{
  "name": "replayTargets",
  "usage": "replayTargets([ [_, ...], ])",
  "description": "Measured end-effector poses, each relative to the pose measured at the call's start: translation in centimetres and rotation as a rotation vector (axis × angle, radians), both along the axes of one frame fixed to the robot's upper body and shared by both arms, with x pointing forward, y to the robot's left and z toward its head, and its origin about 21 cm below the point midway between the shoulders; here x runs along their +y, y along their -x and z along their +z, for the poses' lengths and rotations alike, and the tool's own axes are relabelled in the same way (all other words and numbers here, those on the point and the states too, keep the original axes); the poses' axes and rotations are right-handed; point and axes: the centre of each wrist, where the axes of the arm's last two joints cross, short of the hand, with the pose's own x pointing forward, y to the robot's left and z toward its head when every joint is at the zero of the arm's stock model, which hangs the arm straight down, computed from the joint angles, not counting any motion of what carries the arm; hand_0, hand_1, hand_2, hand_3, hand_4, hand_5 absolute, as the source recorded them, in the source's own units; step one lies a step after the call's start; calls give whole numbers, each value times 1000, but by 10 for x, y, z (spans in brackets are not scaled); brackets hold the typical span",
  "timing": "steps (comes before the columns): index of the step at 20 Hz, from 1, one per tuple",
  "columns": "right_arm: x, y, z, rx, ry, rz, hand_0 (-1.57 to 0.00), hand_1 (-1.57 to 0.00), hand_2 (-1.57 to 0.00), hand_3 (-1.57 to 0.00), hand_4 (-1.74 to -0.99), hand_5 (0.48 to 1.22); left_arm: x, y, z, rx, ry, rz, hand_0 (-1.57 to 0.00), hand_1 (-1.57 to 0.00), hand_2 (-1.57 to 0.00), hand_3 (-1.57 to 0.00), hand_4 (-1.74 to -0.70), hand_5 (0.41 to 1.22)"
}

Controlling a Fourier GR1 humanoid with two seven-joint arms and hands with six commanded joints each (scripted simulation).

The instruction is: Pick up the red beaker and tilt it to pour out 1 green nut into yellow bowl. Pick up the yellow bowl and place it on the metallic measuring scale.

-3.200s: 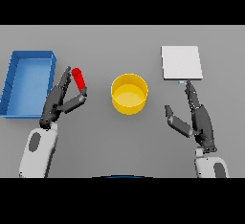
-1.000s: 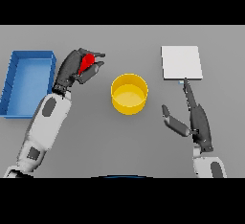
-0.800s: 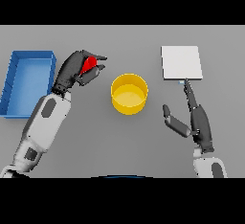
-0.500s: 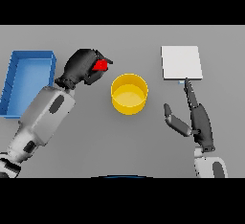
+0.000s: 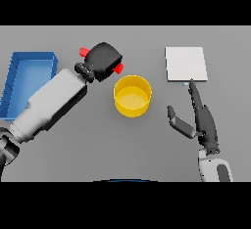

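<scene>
My left hand (image 5: 104,60) is shut on the red beaker (image 5: 84,52), which lies tilted on its side in the grip. Only its two red ends show, one at the hand's upper left and one at the lower right, pointing toward the yellow bowl (image 5: 132,96). The bowl stands on the table just right of and below that hand. No green nut is visible. The metallic measuring scale (image 5: 186,63), a pale square plate, lies at the back right. My right hand (image 5: 198,120) rests open below the scale, fingers straight and pointing at it.
A blue bin (image 5: 24,79) sits at the far left, partly behind my left forearm. Grey table surrounds the bowl and the scale.
My left hand has lifted the beaker, carried it right toward the bowl and rolled it over onto its side. The right hand has stayed where it was.
</scene>
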Motion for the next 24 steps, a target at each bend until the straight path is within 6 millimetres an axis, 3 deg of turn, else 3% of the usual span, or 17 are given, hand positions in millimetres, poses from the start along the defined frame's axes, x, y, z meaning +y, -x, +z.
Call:
replayTargets([
  [3, 9, 0, 0, -13, -21, -6, 1, 1, 1, 1, -1220, 657, -20, -1, 3, 12, -140, -64, -1571, -1571, -1571, -1571, -1694, 1216],
  [7, 6, -2, -3, 3, -11, -25, 1, 1, 1, 1, -1195, 647, -37, -4, 11, -18, -316, -108, -1571, -1571, -1571, -1571, -1720, 1219],
  [24, 5, 0, -1, -12, 26, -43, 1, 1, 1, 1, -1160, 635, -80, 1, 9, -318, -871, -359, -1571, -1571, -1571, -1571, -1727, 1221],
])
